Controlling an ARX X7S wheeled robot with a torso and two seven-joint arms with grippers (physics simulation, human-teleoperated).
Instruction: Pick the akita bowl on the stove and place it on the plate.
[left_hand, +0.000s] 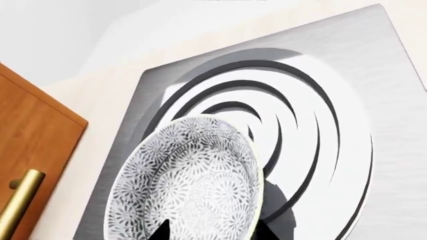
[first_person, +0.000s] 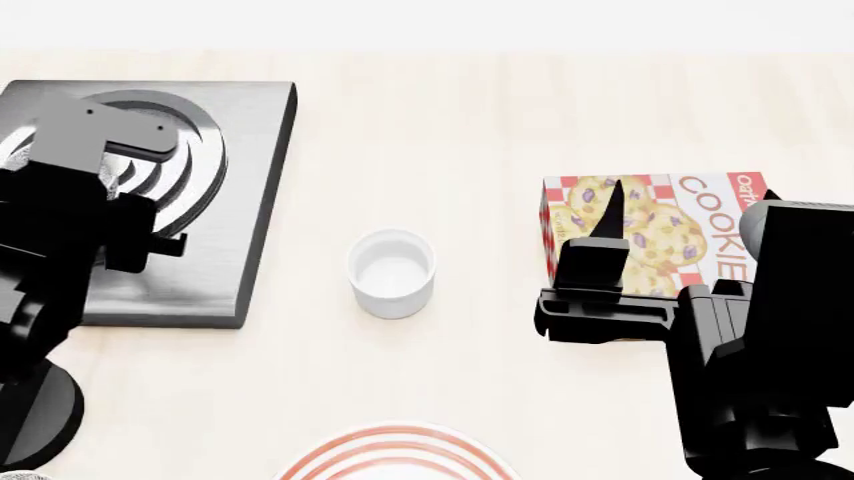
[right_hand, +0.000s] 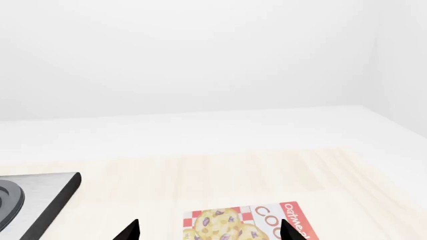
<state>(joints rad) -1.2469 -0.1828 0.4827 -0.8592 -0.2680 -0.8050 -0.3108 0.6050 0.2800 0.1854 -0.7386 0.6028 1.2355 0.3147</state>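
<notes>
The akita bowl (left_hand: 193, 180), white with a fine grey-black floral pattern, hangs tilted just above the stove (left_hand: 373, 90), casting a dark shadow on the burner rings. My left gripper (left_hand: 215, 232) is shut on its rim, with one fingertip inside the bowl and the other outside the wall. In the head view my left arm covers the bowl over the stove (first_person: 254, 200). The plate (first_person: 396, 455), white with red rings, peeks in at the table's near edge. My right gripper (right_hand: 208, 231) is open and holds nothing, above the cookie box.
A small plain white cup (first_person: 391, 272) stands mid-table between stove and plate. A cookie box (first_person: 667, 225) lies flat at the right under my right arm. A wooden cabinet door with a brass handle (left_hand: 33, 150) sits beside the stove.
</notes>
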